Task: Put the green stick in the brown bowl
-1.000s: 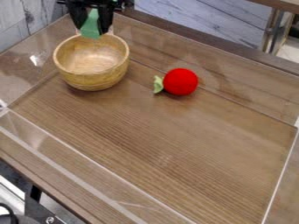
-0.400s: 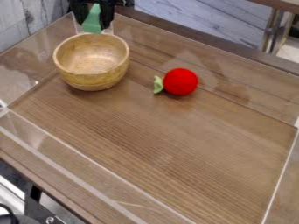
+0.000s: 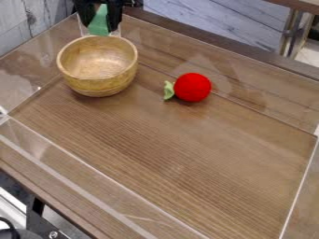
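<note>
The brown bowl stands at the back left of the wooden table, round, thick-walled and pale inside, with nothing in it. Just above its far rim hangs the green stick, a small light-green block held upright. My black gripper reaches down from the top edge and is shut on the stick. Only the lower parts of the fingers show; the arm above is out of frame.
A red ball with a small green leaf lies right of the bowl. A low transparent wall borders the tabletop on the left and front. A metal table leg stands at the back right.
The gripper with the green stick has risen slightly above the bowl's far rim. Bowl and ball have not moved.
</note>
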{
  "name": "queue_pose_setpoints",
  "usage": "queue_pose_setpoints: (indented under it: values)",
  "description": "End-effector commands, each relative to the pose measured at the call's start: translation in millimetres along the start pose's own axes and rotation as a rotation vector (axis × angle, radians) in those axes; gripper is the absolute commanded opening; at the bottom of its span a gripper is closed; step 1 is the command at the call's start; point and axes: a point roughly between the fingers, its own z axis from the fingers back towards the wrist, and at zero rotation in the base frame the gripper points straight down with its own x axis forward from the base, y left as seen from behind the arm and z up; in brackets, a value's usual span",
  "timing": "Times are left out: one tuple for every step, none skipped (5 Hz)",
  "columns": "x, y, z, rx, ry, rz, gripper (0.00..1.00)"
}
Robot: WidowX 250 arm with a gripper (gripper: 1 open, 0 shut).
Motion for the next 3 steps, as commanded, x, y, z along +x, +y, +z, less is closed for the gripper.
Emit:
queue_pose_setpoints:
  values:
    - [-1.6,2.0,25.2,0.011,-0.054,0.082,0.00]
    - [-9.9,0.4,31.7,0.015,-0.048,0.146,0.00]
    - [-13.2,4.7,28.6,0.022,-0.042,0.136,1.00]
